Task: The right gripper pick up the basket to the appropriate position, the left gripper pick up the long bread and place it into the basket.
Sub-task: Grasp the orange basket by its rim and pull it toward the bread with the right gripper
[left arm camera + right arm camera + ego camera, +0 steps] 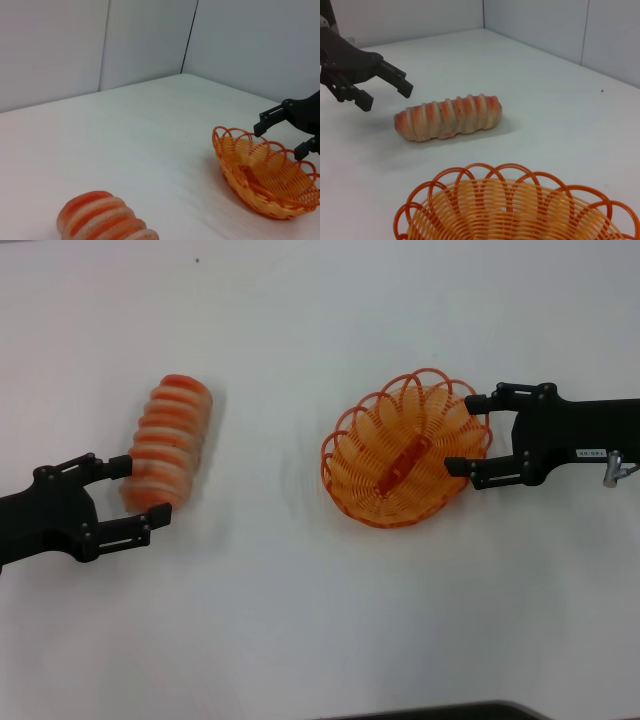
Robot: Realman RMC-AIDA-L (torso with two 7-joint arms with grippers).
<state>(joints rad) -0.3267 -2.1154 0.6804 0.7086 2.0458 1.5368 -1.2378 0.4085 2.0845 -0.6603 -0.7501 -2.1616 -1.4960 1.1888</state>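
The long bread (168, 445), cream with orange-red ridges, lies on the white table at the left. My left gripper (140, 490) is open at the bread's near end, one finger on each side of its tip. In the right wrist view the left gripper (384, 95) stands just off the bread (449, 117), apart from it. The orange basket (405, 450) sits right of centre and looks tilted. My right gripper (467, 435) is open at the basket's right rim, its fingers spread along the rim. The left wrist view shows the basket (265, 180), the right gripper (285, 136) and the bread (105, 220).
The white table (290, 620) spreads between the bread and the basket. A dark strip (430, 710) marks the table's near edge. Grey walls (150, 40) meeting in a corner stand behind the table.
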